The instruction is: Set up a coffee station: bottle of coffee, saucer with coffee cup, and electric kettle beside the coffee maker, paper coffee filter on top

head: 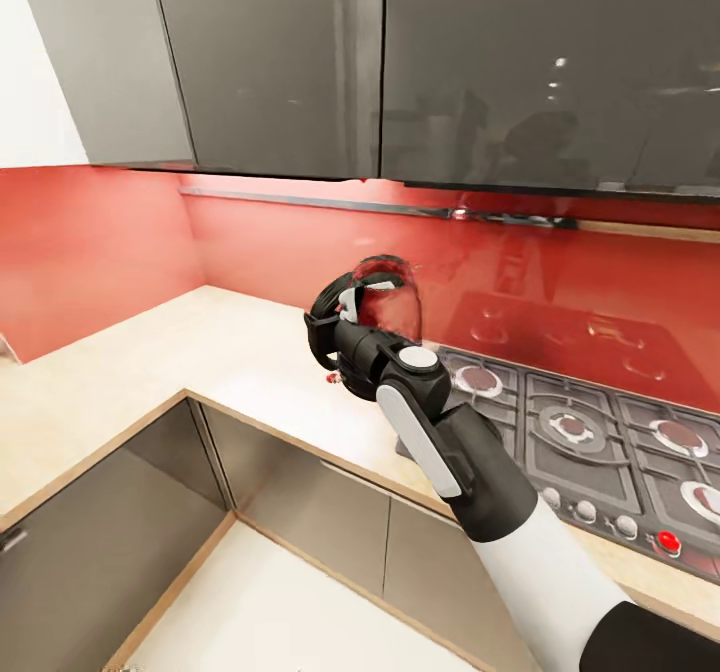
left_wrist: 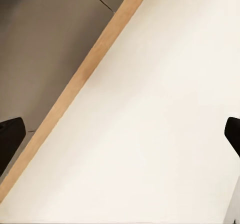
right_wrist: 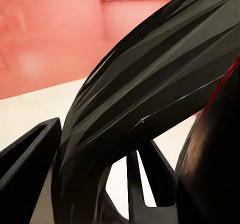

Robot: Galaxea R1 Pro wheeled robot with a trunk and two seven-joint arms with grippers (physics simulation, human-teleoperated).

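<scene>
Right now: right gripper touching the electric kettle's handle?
Touching. The right wrist view shows the black loop handle running between the right gripper's fingers, pressed against them; the head view shows the electric kettle carried above the kitchen countertop.

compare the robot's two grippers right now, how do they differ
The right gripper is shut on the electric kettle by its black loop handle, held above the kitchen countertop. The left gripper is open and empty, its fingertips wide apart over pale floor. Both have black fingers.
</scene>
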